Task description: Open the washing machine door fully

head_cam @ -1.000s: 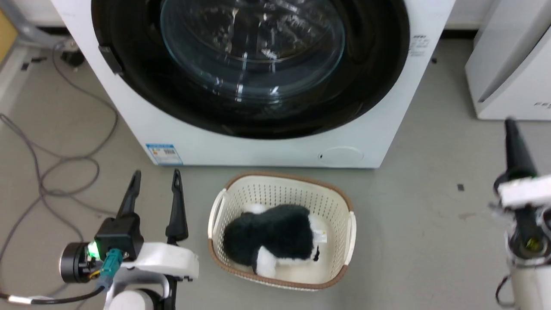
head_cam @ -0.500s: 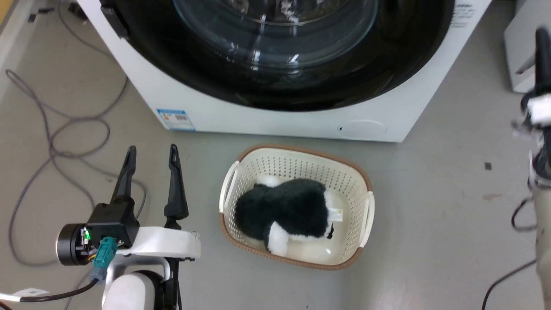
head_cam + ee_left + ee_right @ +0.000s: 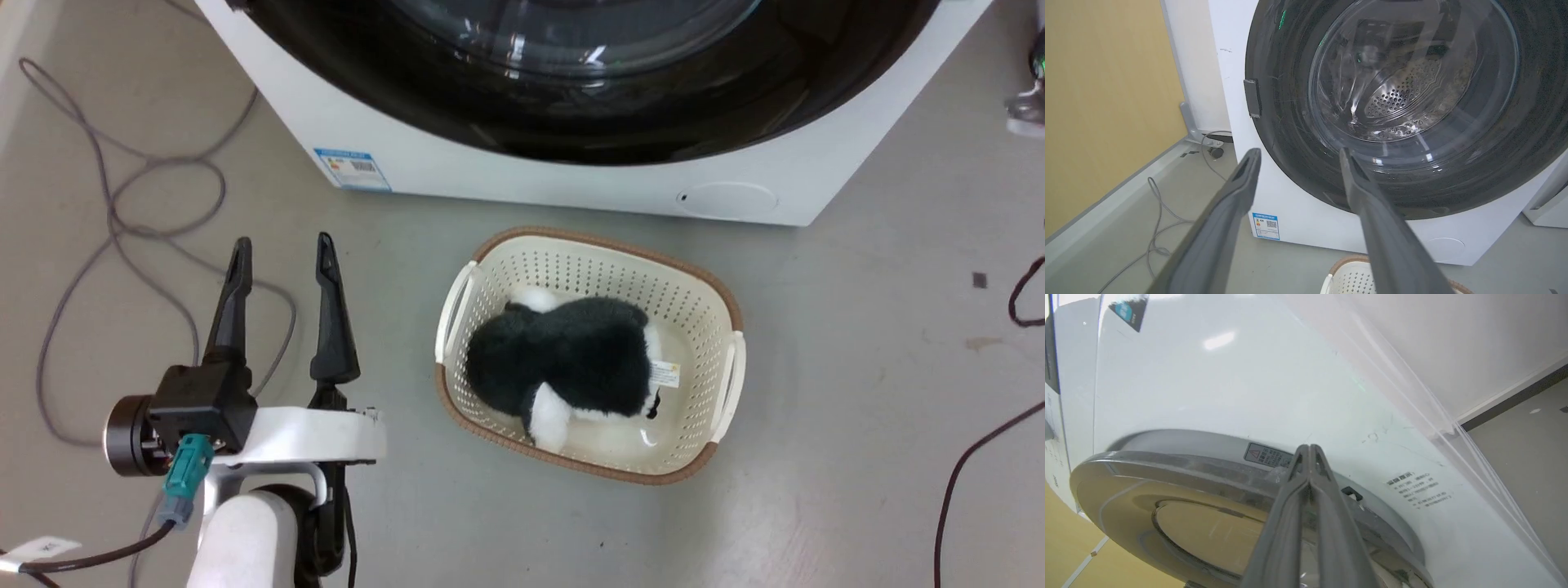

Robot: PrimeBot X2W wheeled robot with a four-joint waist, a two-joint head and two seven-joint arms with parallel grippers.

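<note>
The white washing machine (image 3: pixel 571 184) stands across the top of the head view. Its door (image 3: pixel 653 114) stands slightly ajar at the right: glossy black rim and bulging glass (image 3: pixel 1404 81), with a small black handle notch (image 3: pixel 1252 98) at its left side. My left gripper (image 3: pixel 282 245) hovers open over the floor, well short of the washer; in the left wrist view its fingers (image 3: pixel 1237 192) frame the door's lower left. My right gripper (image 3: pixel 1309 447) is shut with nothing in it, tips at the door's rim (image 3: pixel 1167 473), seen edge-on. Contact cannot be told.
A cream basket (image 3: pixel 694 278) with a black and white plush toy (image 3: pixel 571 359) sits on the floor just before the washer. Grey cables (image 3: pixel 122 204) loop at the left, a dark cable (image 3: pixel 963 465) at the right. A white appliance (image 3: pixel 1547 200) stands beside the washer.
The head camera has moved, so washer and basket shifted in the picture. My right gripper rose up the right side and left the head view. The left gripper stayed open in place.
</note>
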